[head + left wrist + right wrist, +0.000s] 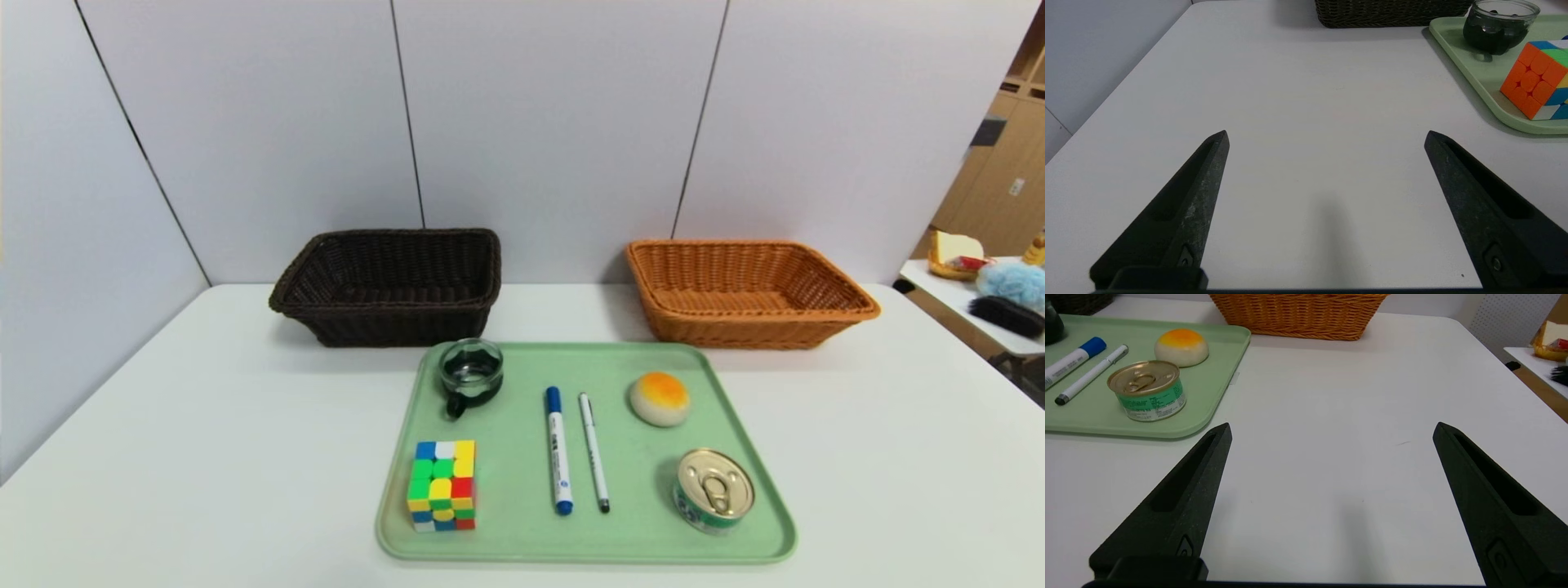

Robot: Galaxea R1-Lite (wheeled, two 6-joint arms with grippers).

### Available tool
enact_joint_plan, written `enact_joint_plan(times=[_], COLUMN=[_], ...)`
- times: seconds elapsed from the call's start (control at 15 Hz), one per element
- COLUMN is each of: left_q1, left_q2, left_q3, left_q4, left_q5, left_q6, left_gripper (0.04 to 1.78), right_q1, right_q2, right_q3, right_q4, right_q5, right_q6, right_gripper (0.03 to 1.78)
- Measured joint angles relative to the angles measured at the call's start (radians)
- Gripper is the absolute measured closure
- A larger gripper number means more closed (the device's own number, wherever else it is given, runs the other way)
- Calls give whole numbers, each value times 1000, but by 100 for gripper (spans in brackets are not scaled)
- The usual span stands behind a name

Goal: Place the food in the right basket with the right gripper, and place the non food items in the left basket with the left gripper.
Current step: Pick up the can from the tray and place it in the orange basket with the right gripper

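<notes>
Green tray [522, 539] at desk's [204, 425] front middle. On it: cup [471, 374] and cube [442, 485] along its left side, marker [558, 451] and pen [593, 452] mid-tray, bun [660, 398] and can [713, 490] on its right side. Dark basket [390, 286] and tan basket [747, 292] at desk's back edge. Left hand [1327, 136] wide apart, holding nothing, over bare desk left of tray. Right hand [1331, 428] likewise, right of tray.

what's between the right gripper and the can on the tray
Nothing visible. The right gripper hangs open over bare table beside the green tray; the can stands near that tray edge, with only the low rim between them.
</notes>
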Motion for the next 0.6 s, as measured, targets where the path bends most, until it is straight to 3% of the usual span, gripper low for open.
enact_joint_plan(times=[0.13,0.33,0.6], left_q1=[0,0,-1], left_q2=[0,0,45], left_q3=[0,-5,-163], left_q4=[0,-12,-28], left_q5=[0,-1,-117], left_q6=[-1,19,34], left_gripper=[13,13,13], right_q1=[0,0,1], right_q2=[0,0,46], right_q3=[0,-16,-224], right_q4=[-1,-21,71], right_q5=[34,43,95], right_q6=[-60,-73,-73], right_gripper=[11,11,11])
